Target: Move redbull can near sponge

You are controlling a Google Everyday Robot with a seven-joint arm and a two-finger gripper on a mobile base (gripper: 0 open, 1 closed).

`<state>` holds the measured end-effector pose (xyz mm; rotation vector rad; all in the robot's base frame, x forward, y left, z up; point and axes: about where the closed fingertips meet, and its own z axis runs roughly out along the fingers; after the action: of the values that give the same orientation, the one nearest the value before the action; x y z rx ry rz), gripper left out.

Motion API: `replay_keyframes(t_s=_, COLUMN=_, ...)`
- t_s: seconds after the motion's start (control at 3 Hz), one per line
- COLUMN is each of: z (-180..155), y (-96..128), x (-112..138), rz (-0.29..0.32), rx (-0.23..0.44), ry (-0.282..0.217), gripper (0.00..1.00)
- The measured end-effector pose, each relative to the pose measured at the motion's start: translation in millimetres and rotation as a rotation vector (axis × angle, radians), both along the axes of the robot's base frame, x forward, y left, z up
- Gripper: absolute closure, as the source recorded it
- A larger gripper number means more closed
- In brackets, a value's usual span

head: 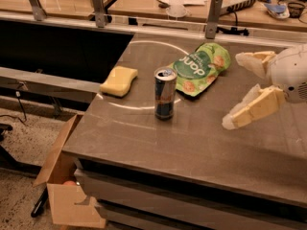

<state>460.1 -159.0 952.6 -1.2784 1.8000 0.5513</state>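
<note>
The redbull can (165,94) looks light, slick and easily dented; its mid-body suits a gentle pinch. The end effector (233,91) hovers spread, empty, well apart from it.

My desk (192,152) carries the sponge (119,80) centre-left, upright redbull can (165,93) mid-frame, green snack bag (199,68) above it; pincer (232,91) hovers spread at right.
</note>
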Motion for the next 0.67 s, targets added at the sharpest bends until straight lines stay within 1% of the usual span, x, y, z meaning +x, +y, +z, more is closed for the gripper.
replay_keyframes(t_s=0.33, z=4.4, y=10.8, x=1.8, rz=-0.004, rx=0.033, ry=-0.007, gripper=0.0)
replay_keyframes(t_s=0.67, z=3.6, y=13.8, x=2.6, rz=-0.003, rx=0.037, ry=-0.011, gripper=0.0)
